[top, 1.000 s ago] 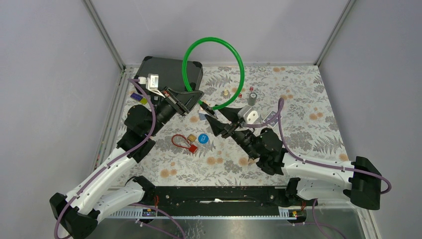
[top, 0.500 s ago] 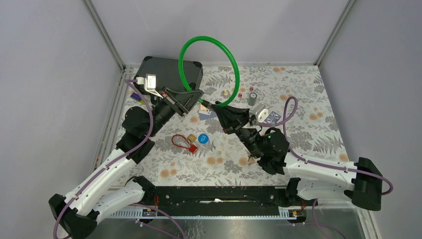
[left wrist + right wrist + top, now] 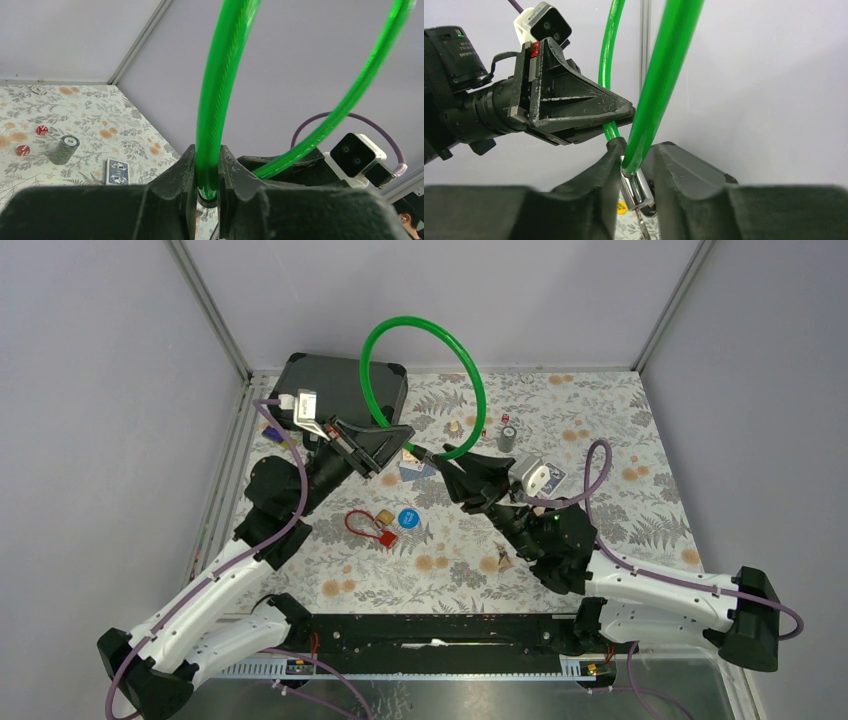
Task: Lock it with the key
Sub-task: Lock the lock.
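2 arms hold 1 green cable lock point(image 3: 220, 90) aloft above the table: left gripper point(image 3: 398, 438) clamped on 1 end, right gripper point(image 3: 447, 462) open around the metal tip point(image 3: 636, 192) — likely best aligned squarely before seating; silver key visible at the end of the metal cylinder.

The green cable loop point(image 3: 220, 90) is running off the top edge in both wrist views. The left gripper point(image 3: 206, 172) is hiding the loop's lower end.
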